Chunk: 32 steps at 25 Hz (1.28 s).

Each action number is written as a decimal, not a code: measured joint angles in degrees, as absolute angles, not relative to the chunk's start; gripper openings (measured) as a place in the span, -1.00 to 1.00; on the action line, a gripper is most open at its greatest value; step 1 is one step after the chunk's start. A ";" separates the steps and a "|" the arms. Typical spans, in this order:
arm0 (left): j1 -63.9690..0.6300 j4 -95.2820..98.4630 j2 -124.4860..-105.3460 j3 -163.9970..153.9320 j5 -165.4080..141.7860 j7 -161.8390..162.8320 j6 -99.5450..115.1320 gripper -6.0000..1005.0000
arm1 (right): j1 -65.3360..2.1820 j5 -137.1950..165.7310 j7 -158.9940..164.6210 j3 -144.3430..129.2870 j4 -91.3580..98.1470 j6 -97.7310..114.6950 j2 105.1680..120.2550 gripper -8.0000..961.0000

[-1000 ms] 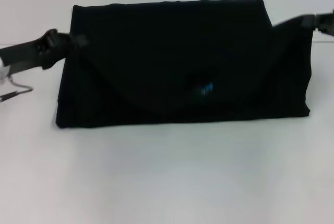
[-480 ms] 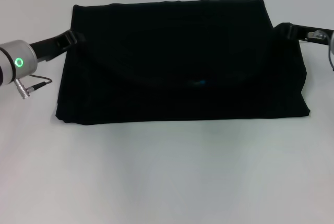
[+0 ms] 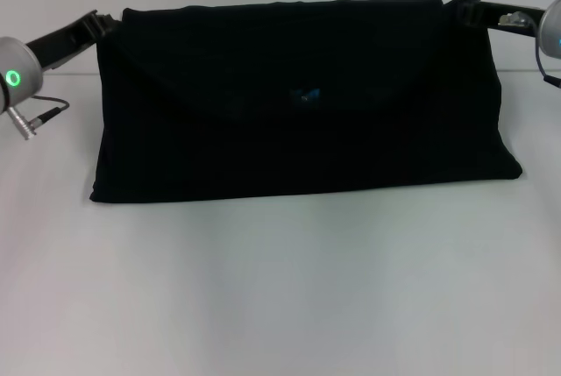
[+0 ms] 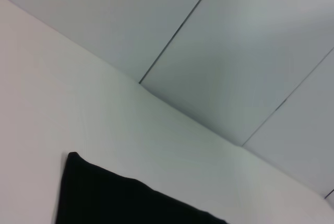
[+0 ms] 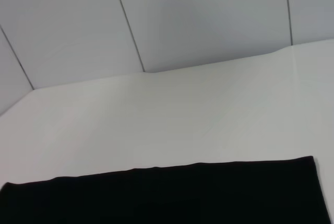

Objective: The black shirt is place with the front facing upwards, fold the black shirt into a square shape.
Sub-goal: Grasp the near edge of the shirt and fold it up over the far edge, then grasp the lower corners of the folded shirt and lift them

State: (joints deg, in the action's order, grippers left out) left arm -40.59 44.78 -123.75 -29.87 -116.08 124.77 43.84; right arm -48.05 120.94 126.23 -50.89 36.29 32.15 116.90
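The black shirt [image 3: 298,131] lies folded as a wide band on the white table [image 3: 280,288]. Its small blue neck label [image 3: 305,95] shows near the middle; the lettering is hidden. My left gripper [image 3: 107,24] is at the shirt's far left corner and my right gripper [image 3: 466,8] is at its far right corner. Each is shut on a cloth corner, and the upper layer stretches between them. The shirt's far edge also shows in the left wrist view [image 4: 120,203] and in the right wrist view [image 5: 156,195].
The left arm's silver wrist with a green light [image 3: 16,76] and its cable [image 3: 39,115] sit at the left edge. A pale panelled wall [image 5: 156,20] stands behind the table. Bare white table lies in front of the shirt.
Both grippers have moved away with the shirt's corners. The held layer has followed, and the blue label has shifted away and to the left.
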 joint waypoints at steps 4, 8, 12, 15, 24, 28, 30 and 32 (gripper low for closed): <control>-40.89 43.93 -123.64 -33.16 -116.11 124.40 40.38 -0.93 | -49.26 121.16 124.25 -51.78 33.92 28.17 117.60 -0.85; -40.90 44.08 -123.93 -35.57 -115.90 124.41 38.45 -0.93 | -49.94 121.18 123.48 -54.42 33.06 24.70 118.29 -0.85; -41.27 43.79 -123.92 -36.42 -115.84 124.39 37.79 -0.93 | -50.40 121.22 123.44 -55.95 32.79 23.70 118.54 -0.84; -41.33 43.59 -123.85 -37.47 -115.84 124.31 37.78 -0.93 | -50.43 121.23 124.00 -55.93 32.53 24.38 118.32 -0.84; -45.51 33.18 -119.15 -40.46 -116.98 125.57 37.39 -0.89 | -51.15 123.22 126.21 -56.02 28.81 25.61 115.93 -0.83; -46.01 29.34 -116.38 -40.32 -116.98 127.74 40.10 -0.77 | -49.56 123.28 129.38 -55.65 31.06 29.33 115.08 -0.59; -43.58 33.54 -117.00 -40.00 -116.68 129.13 43.97 -0.70 | -47.51 123.16 131.40 -55.29 34.87 33.76 114.62 -0.44; -42.27 35.74 -117.39 -39.91 -116.59 130.12 45.72 -0.59 | -45.32 123.17 133.89 -54.38 38.98 39.55 113.94 -0.25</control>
State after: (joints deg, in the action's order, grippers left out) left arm -42.27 35.74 -117.39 -39.91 -116.59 130.12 45.72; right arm -45.32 123.17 133.89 -54.38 38.98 39.55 113.94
